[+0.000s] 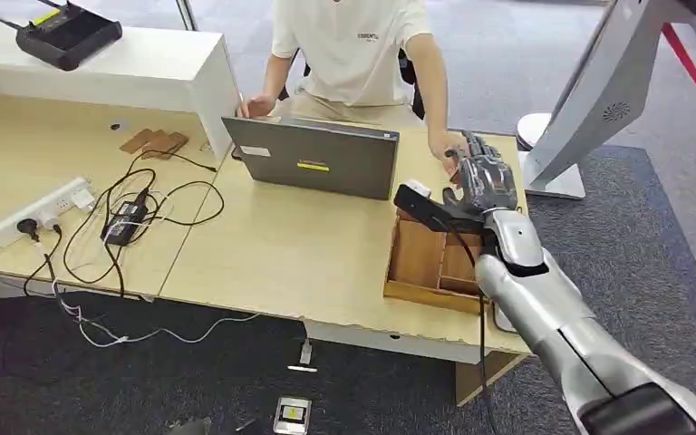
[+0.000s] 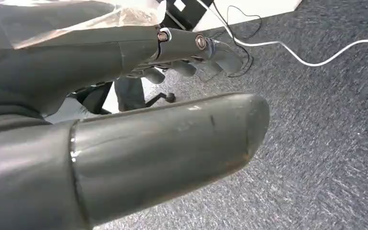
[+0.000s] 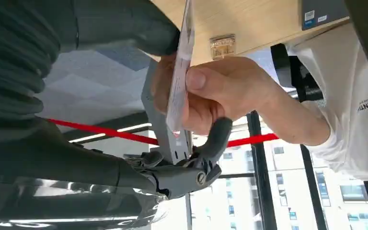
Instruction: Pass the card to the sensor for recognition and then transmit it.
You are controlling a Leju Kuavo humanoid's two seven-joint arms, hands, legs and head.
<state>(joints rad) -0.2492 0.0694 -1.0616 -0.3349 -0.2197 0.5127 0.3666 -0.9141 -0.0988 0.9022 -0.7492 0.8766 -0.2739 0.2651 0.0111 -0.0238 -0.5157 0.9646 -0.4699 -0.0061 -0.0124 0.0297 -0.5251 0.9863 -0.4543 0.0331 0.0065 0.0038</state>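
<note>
Head view, left to right. A black router [image 1: 65,34] with raised antennas sits on a white raised counter [image 1: 136,68] at the far left. Below it, on the light wooden tabletop [image 1: 290,254], lie a white power strip [image 1: 41,210], a black power adapter [image 1: 125,220] amid looping black cables, and brown wooden pieces [image 1: 154,142] near the counter's end. A grey laptop [image 1: 320,155], lid toward the camera, stands at mid-table; behind it sits a person in a cream T-shirt [image 1: 352,45], one hand beside the laptop, the other hand [image 1: 447,142] reaching toward the robot. Right of the laptop an open wooden tray [image 1: 428,263] with compartments rests near the tabletop's front edge. Above the tray's far end the right robot hand [image 1: 482,181] extends from its silver arm and meets the person's hand; a black part lies across the arm just behind it. Farthest right, a white kiosk stand [image 1: 589,100] rises from the grey carpet.

Right wrist view. The card [image 3: 179,72], seen edge-on, is at the open thumb [image 3: 124,24] and darker fingers [image 3: 215,139] of the right robot hand — only the person's thumb and fingers [image 3: 220,86] grip the card.

Left wrist view. The left robot hand [image 2: 191,48] hangs over grey carpet — fingers loosely extended, holding nothing.
</note>
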